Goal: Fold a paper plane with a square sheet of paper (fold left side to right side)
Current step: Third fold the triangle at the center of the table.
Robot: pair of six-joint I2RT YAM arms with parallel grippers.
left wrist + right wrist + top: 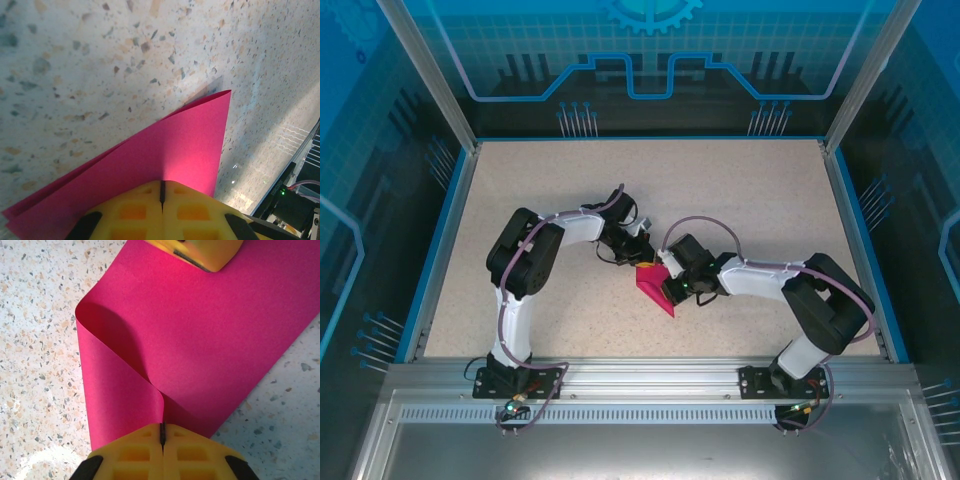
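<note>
The magenta-pink square sheet of paper (655, 288) lies mid-table, doubled over into a narrow pointed shape. In the right wrist view its left flap (115, 390) curls over the flat layer (225, 330), with a soft rounded bend at the left edge. My right gripper (162, 434) is shut, and that flap's edge runs into its slit. My left gripper (162, 192) is shut too, the paper (175, 145) rising in a ridge into its yellow fingers (200, 252) at the sheet's far edge. From above, the left gripper (642, 254) and right gripper (672, 287) flank the paper closely.
The speckled tabletop (740, 200) is bounded by blue rims at the left (438, 240) and right (860, 240). An aluminium rail (650, 375) carrying both arm bases runs along the near edge. The two wrists nearly touch over the paper.
</note>
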